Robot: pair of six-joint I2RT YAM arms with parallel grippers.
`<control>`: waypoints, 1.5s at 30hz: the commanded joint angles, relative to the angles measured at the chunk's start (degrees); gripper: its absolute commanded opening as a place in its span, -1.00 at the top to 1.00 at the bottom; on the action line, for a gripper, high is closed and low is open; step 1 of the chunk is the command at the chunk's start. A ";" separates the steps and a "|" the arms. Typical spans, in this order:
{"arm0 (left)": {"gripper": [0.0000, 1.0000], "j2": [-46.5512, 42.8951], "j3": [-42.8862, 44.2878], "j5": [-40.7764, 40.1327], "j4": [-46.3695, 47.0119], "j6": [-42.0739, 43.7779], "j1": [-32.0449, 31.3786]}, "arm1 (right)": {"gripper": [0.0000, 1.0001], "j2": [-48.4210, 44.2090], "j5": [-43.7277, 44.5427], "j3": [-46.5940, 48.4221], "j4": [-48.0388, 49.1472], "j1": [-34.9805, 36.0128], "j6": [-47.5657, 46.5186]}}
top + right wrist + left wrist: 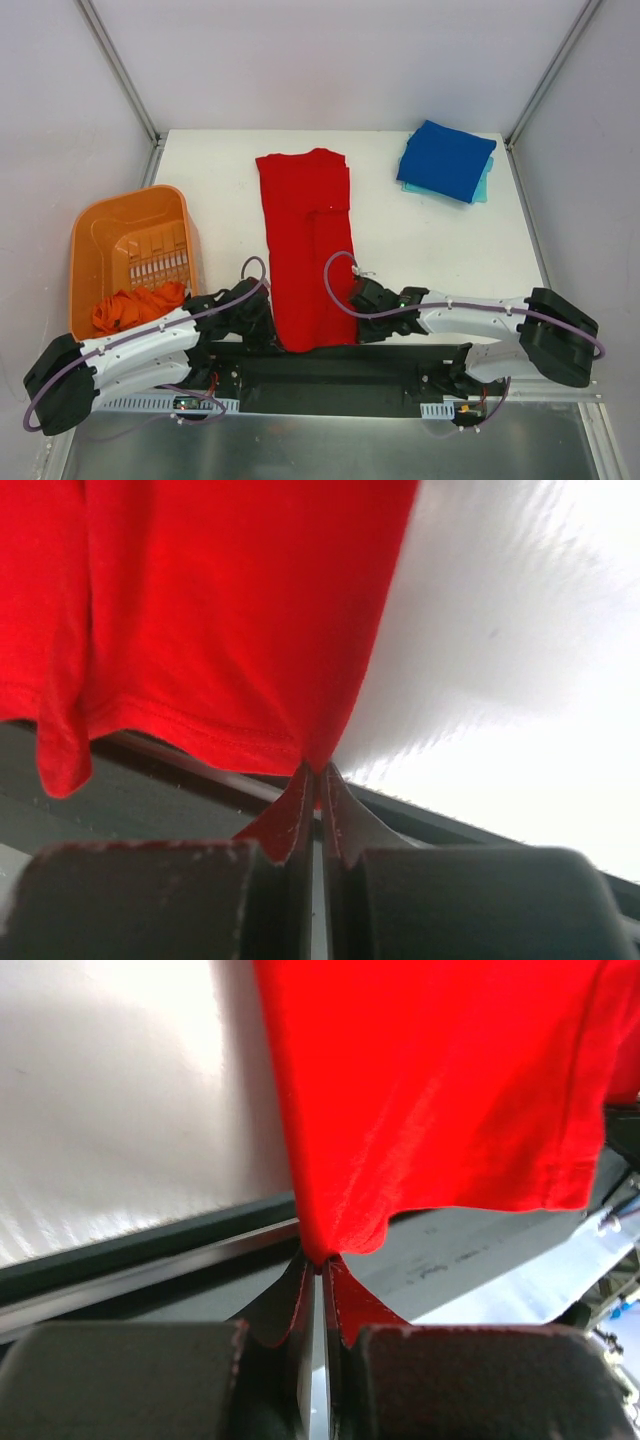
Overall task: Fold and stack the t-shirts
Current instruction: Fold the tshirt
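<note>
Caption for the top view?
The left gripper and right gripper pinch the red t-shirt at its near corners; the blue shirt lies atop the teal shirt.

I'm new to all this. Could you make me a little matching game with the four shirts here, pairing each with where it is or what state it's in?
Things:
1. red t-shirt
2. blue t-shirt
3. teal t-shirt
4. orange-red t-shirt

States:
A. bunched up in the orange basket
B. folded, lying on top of another shirt
C. mostly hidden beneath a folded shirt
D. long strip, near corners pinched by the left gripper and the right gripper

Pairs: 1-D, 2-B, 3-C, 4-A
</note>
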 commanded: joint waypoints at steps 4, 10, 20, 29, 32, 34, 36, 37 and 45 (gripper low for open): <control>1.00 -1.97 5.57 -1.03 -0.72 1.44 -0.96 | 0.99 -3.91 3.05 4.89 -6.19 2.24 -1.83; 1.00 1.54 13.83 -8.94 -0.81 6.60 0.36 | 0.99 -6.12 6.68 12.44 -10.68 -2.14 -8.15; 1.00 10.93 27.79 -15.43 -1.42 16.63 15.91 | 0.99 5.74 7.47 31.60 -10.60 -13.57 -18.27; 1.00 26.40 41.15 -17.82 -1.33 24.55 22.42 | 0.99 21.63 5.10 47.32 -11.83 -22.27 -24.33; 1.00 31.23 45.11 -16.77 -1.33 26.39 24.79 | 0.99 25.85 3.17 50.76 -12.62 -24.21 -25.21; 1.00 33.79 47.05 -14.49 -1.33 27.36 26.81 | 0.99 27.36 3.78 53.49 -13.41 -25.27 -25.57; 1.00 37.22 49.08 -14.22 -1.42 27.54 27.87 | 0.97 29.38 4.13 55.51 -13.50 -26.05 -26.44; 1.00 38.10 49.52 -12.65 -1.34 27.63 28.74 | 0.95 30.26 3.44 56.30 -13.41 -26.41 -26.62; 1.00 46.89 54.27 -10.27 -1.33 28.51 30.77 | 0.90 38.53 0.00 62.20 -14.55 -29.13 -25.92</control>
